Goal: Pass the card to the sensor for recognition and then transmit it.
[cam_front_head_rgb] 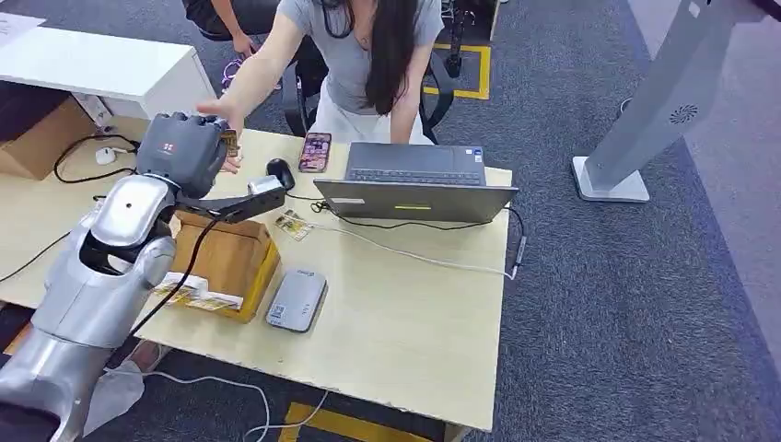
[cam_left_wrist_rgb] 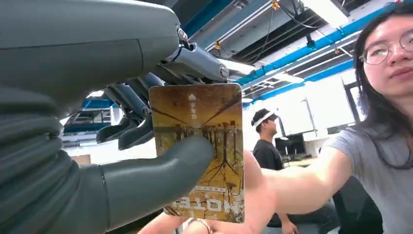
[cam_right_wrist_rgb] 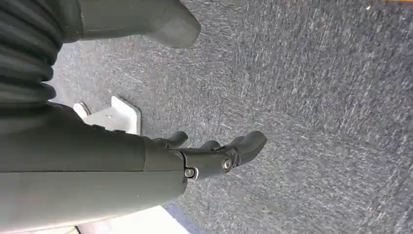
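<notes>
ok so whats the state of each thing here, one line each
card: upright, pinched by the left robot hand, a person's hand touching its far side
right robot hand: holding nothing, fingers loosely apart, above the carpet
laptop: lid open, on the table
phone: lying flat beside the laptop
cardboard box: flaps open
grey sensor: flat on the table, nothing on it

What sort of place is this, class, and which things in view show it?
Probably an office or lab workspace: a laptop on a wooden desk, grey carpet, and exposed blue ceiling pipes overhead.
</notes>
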Controlling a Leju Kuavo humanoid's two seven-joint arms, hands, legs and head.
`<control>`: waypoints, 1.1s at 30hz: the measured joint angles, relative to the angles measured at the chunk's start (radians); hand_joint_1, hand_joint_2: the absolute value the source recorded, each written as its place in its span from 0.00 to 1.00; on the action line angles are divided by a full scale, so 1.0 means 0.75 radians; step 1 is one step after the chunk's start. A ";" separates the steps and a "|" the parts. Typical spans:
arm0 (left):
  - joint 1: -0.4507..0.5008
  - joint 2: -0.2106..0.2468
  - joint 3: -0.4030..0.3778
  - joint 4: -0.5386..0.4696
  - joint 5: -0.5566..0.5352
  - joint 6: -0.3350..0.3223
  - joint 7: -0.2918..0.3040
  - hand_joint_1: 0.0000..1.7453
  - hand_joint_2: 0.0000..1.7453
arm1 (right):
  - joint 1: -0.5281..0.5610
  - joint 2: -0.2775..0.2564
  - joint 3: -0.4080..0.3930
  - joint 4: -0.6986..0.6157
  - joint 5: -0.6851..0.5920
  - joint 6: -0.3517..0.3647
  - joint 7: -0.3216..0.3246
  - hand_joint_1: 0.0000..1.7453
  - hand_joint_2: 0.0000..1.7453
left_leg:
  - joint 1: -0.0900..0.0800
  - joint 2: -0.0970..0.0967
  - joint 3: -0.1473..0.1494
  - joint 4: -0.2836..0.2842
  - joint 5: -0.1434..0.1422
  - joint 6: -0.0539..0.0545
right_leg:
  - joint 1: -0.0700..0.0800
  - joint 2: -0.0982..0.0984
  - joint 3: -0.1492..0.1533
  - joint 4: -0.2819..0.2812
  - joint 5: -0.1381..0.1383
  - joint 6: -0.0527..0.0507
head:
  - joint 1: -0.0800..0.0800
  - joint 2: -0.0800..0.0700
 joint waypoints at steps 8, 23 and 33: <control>-0.004 0.002 0.000 0.000 0.005 0.010 0.000 0.64 1.00 | -0.012 -0.006 0.003 0.031 0.000 -0.006 0.002 0.00 1.00 | 0.000 0.000 0.000 0.000 0.000 0.000 | 0.000 0.000 0.000 0.000 0.000 0.000 | 0.000 0.000; -0.002 0.001 0.001 0.001 0.014 0.048 0.004 0.00 1.00 | -0.018 -0.015 0.007 0.063 0.000 -0.016 0.002 0.00 1.00 | 0.000 0.000 -0.002 0.000 0.000 0.000 | 0.000 0.000 -0.001 0.000 0.000 0.000 | 0.000 0.000; 0.170 -0.023 0.054 -0.131 0.171 0.188 -0.050 0.00 1.00 | -0.017 -0.009 0.005 0.055 0.000 0.005 0.005 0.00 1.00 | -0.001 0.001 -0.002 0.000 -0.001 0.000 | -0.001 0.002 -0.002 0.000 0.000 0.000 | -0.001 0.000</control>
